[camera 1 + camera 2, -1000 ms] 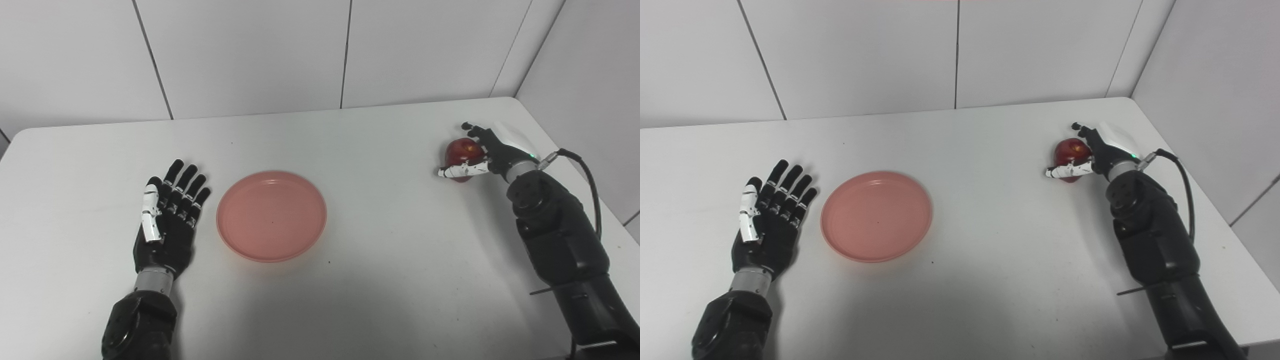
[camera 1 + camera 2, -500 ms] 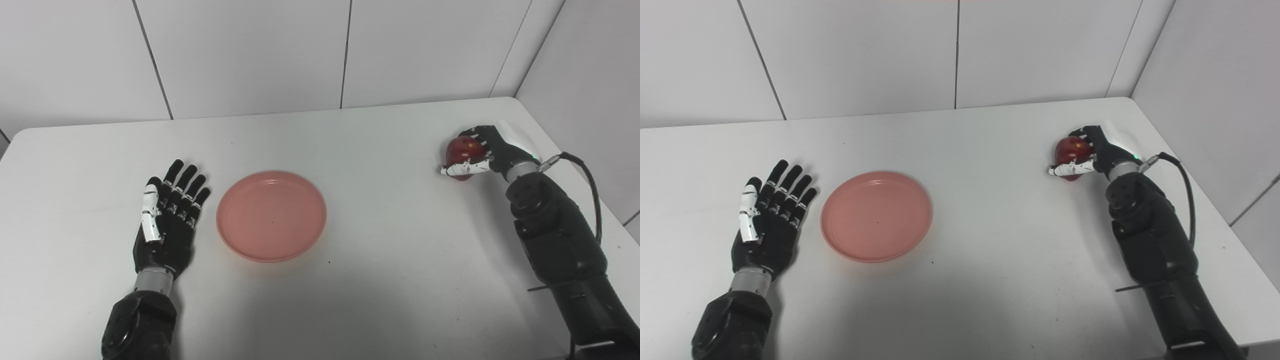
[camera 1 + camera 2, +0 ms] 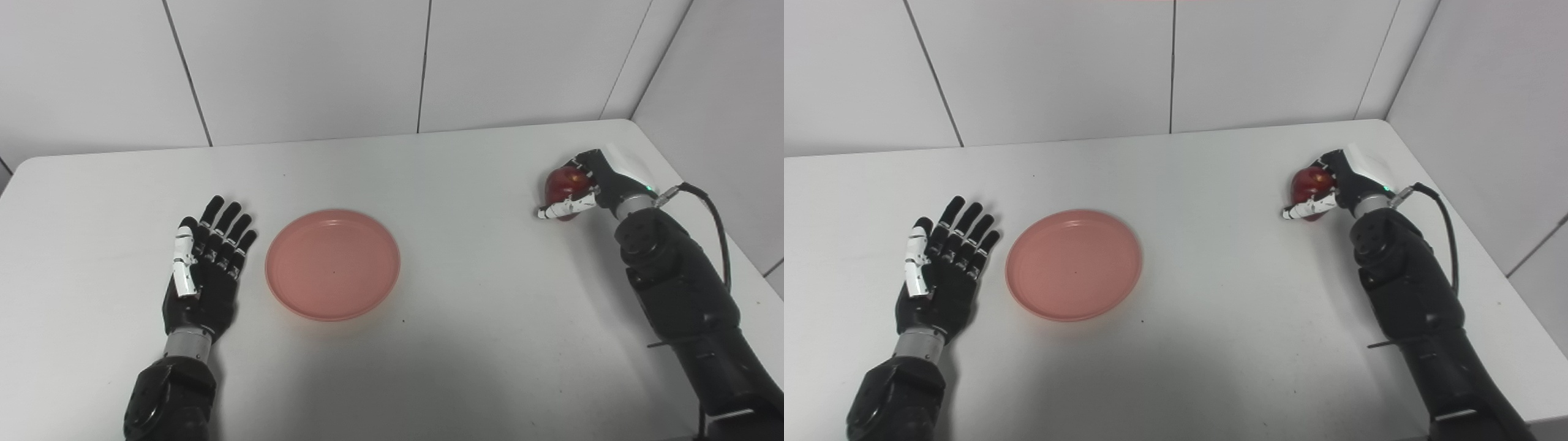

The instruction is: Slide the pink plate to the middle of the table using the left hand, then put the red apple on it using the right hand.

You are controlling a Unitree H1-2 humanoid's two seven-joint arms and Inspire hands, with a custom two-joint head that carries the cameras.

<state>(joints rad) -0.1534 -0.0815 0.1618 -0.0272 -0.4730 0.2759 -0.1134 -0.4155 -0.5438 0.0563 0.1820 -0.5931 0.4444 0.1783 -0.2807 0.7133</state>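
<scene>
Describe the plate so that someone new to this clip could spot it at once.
On the white table, look left of centre, just beside the open left robot hand lying palm up. The pink plate sits flat there, empty. It is the only round, pink, shallow dish; the other coloured thing, a red apple, is far right in the right robot hand.

A pink plate, a red apple, a white worktop and black-and-white robot hands are seen.
</scene>
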